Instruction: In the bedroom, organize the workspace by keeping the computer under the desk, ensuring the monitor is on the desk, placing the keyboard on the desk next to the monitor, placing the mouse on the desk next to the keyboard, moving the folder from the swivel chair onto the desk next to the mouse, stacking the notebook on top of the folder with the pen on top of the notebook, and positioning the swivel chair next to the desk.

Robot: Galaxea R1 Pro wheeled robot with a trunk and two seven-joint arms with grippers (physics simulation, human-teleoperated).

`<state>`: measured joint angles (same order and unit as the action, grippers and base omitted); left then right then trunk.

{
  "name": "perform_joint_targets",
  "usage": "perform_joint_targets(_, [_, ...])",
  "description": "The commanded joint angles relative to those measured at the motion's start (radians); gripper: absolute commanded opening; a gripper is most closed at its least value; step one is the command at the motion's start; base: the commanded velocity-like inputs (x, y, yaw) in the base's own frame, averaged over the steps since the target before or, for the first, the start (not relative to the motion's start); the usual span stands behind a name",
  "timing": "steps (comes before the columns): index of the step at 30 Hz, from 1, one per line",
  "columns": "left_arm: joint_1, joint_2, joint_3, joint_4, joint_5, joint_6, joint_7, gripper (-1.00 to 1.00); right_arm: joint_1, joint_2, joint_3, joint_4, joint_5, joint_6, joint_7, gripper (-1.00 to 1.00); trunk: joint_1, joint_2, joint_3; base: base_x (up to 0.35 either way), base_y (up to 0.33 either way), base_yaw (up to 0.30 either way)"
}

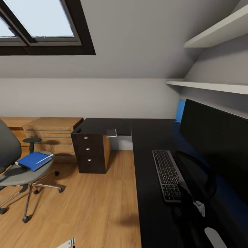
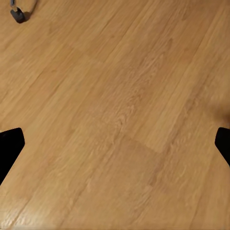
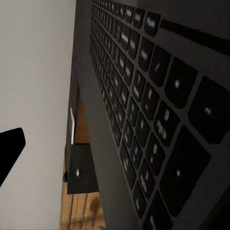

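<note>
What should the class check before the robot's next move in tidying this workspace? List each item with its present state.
1. The monitor stands on the desk: ok.
2. The keyboard lies beside the monitor: ok.
3. The folder on the desk: not ok, it lies on the swivel chair.
4. The notebook on the folder: not ok, it sits at the desk's edge.
5. The left end effector free: ok, open over the floor.
6. The computer under the desk: cannot tell.

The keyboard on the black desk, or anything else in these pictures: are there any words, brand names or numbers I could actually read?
None can be read.
The keyboard: its keys carry pale marks in the right wrist view, too blurred to read as letters.
The monitor: black screen, no visible text.
The folder on the swivel chair: plain blue cover, no label.
</note>
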<state>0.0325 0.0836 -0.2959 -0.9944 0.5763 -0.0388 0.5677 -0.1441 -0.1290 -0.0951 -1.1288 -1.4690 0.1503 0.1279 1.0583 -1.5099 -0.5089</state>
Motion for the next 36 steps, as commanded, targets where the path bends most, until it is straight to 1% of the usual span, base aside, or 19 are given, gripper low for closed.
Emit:
perform_joint_targets(1, [0.000,0.002,-0.004,-0.001,0.010,-0.004,0.006,1.00,0.000,0.000,-0.002,0.001,-0.007,0.006,-0.001,1.00,0.000,0.000,-0.001,-0.189,0.000,0.000])
perform_joint_targets(21, [0.000,0.003,-0.004,0.001,0.010,-0.004,0.006,1.00,0.000,0.000,-0.002,0.001,-0.006,0.006,-0.003,1.00,0.000,0.000,-0.001,-0.305,0.000,0.000])
perform_joint_targets(32, [0.000,0.003,-0.003,0.002,0.011,-0.004,0.006,1.00,-0.002,0.002,0.006,0.003,-0.002,0.006,-0.071,1.00,0.000,0.000,-0.001,-0.333,0.000,0.000])
perform_joint_targets(36, [0.000,0.003,-0.003,0.007,0.011,-0.003,0.006,1.00,-0.002,0.012,0.019,0.003,-0.001,0.005,-0.093,1.00,0.000,0.000,-0.001,-0.333,0.000,0.000])
